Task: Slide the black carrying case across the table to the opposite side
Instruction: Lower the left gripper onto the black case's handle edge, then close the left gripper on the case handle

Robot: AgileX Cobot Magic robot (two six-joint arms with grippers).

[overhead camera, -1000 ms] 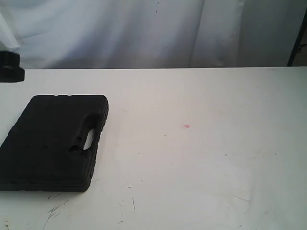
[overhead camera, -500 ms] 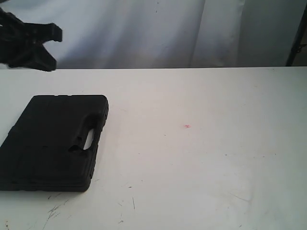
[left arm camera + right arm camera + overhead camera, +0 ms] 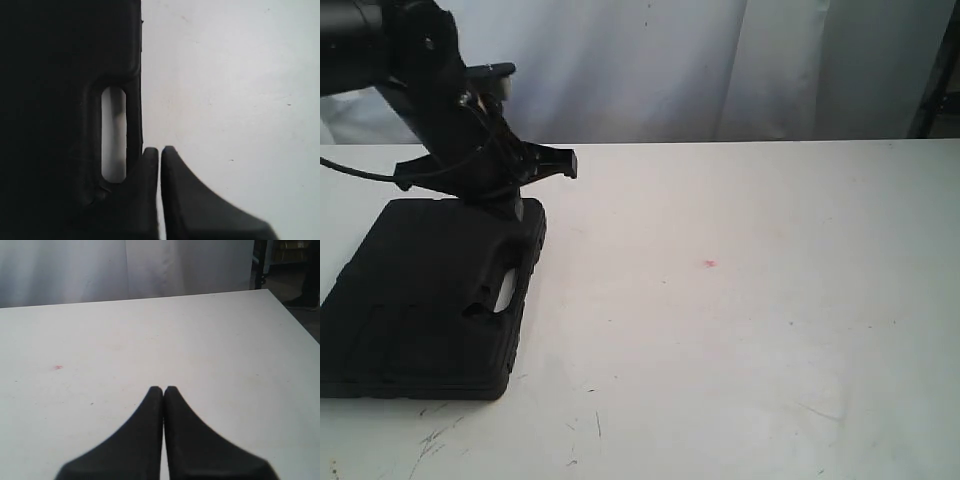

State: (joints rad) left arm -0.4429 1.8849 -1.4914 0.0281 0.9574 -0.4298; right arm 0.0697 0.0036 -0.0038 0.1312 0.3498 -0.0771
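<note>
Since half a second ago the case [image 3: 430, 300] has not shifted, while the left arm [image 3: 430, 90] has swung in from the upper left corner of the exterior view and now leans over the case's far end. The case lies flat on the left part of the table [image 3: 740, 330], its lid up. Its near left corner is cut off by the edge of the exterior view. Its handle slot [image 3: 505, 290] runs along the edge that faces the middle of the table, and white tabletop shows through the slot. The left gripper [image 3: 160, 150] has its two fingers pressed together with only a hairline gap and nothing between them. In the left wrist view the tips sit right at the line where the case's handle edge meets the table, close to one end of the slot; whether they touch the case cannot be told. A thin dark cable [image 3: 360, 172] trails from the arm toward the left edge of the view. The right gripper [image 3: 163, 389] is likewise closed on nothing and hangs over bare tabletop, well apart from the case. It does not show in the exterior view. A tiny red spot [image 3: 709, 264] marks the table near its middle, and faint dark scuff marks [image 3: 430, 440] lie in front of the case. A white curtain [image 3: 670, 70] hangs behind the table's far edge.
</note>
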